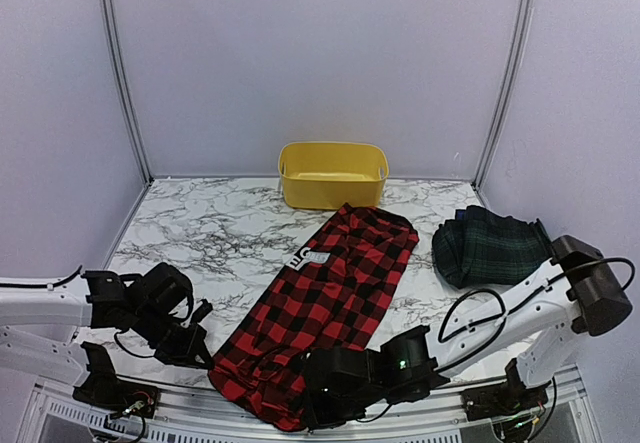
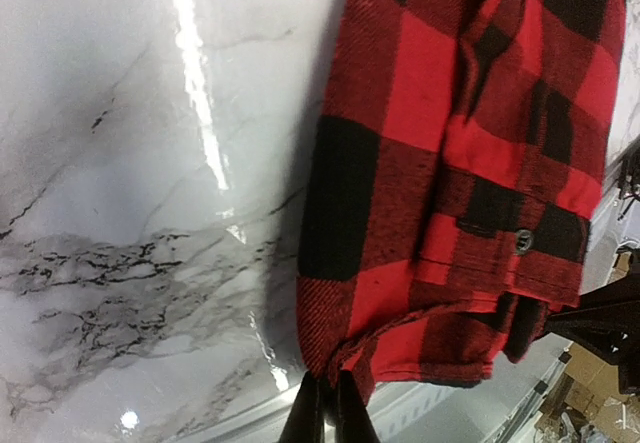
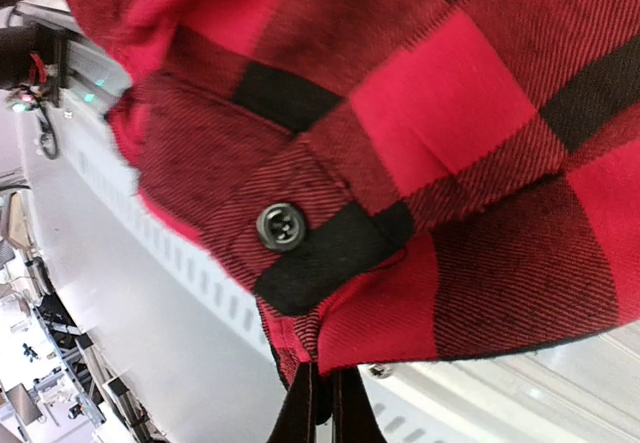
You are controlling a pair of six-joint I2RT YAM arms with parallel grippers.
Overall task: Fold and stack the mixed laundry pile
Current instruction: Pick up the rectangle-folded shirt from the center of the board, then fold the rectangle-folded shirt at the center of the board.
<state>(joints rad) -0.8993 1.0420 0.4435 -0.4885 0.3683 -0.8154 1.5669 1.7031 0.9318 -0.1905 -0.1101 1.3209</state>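
Note:
The red-and-black checked garment [image 1: 330,303] lies flat in a long diagonal strip from the near edge toward the back, its white label [image 1: 308,258] facing up. My left gripper [image 1: 210,353] is shut on its near left corner; the left wrist view shows the fingertips pinching the hem [image 2: 327,388] of the checked cloth [image 2: 450,163]. My right gripper [image 1: 312,403] is shut on the near right corner, where the hem [image 3: 322,375] sits just below a dark button [image 3: 281,226]. A dark green-navy tartan garment [image 1: 490,248] lies bunched at the right.
A yellow plastic tub [image 1: 333,173] stands at the back centre against the wall. The near corners of the garment hang over the table's front metal rail [image 1: 230,403]. Bare marble [image 1: 200,233] shows left of the garment. The right arm [image 1: 540,293] reaches just in front of the tartan garment.

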